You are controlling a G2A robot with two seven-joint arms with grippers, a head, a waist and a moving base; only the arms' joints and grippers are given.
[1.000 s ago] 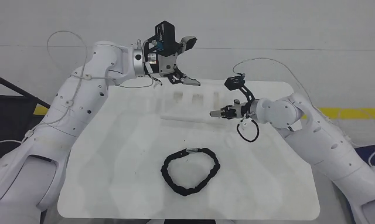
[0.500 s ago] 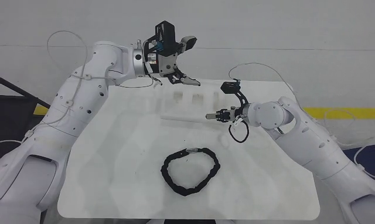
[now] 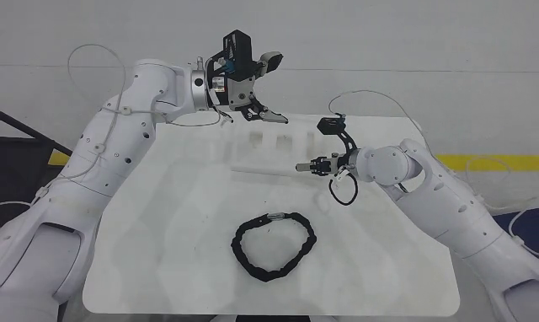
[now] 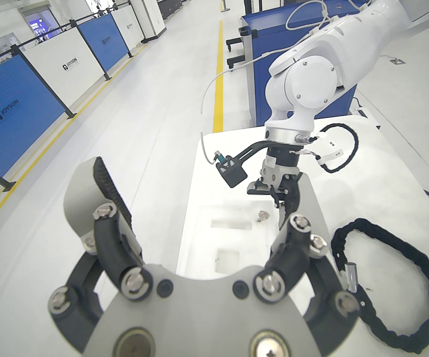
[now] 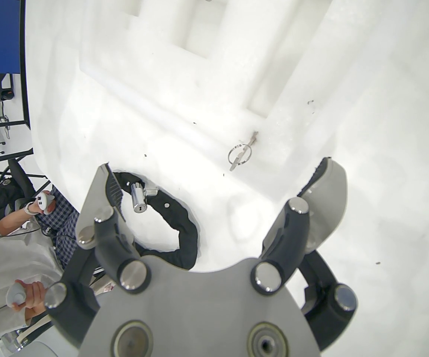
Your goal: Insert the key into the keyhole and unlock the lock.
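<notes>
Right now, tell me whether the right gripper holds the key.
No: the key lies loose on the white tray, ahead of the open right gripper.

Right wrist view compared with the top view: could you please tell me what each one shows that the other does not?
Right wrist view's extra: the key on its ring, lying on the foam tray, and the lock cylinder's keyhole. Top view's extra: the left gripper, open, raised near the far edge of the table; the chain lock as a whole loop. Shared: chain lock, foam tray, open right gripper.
</notes>
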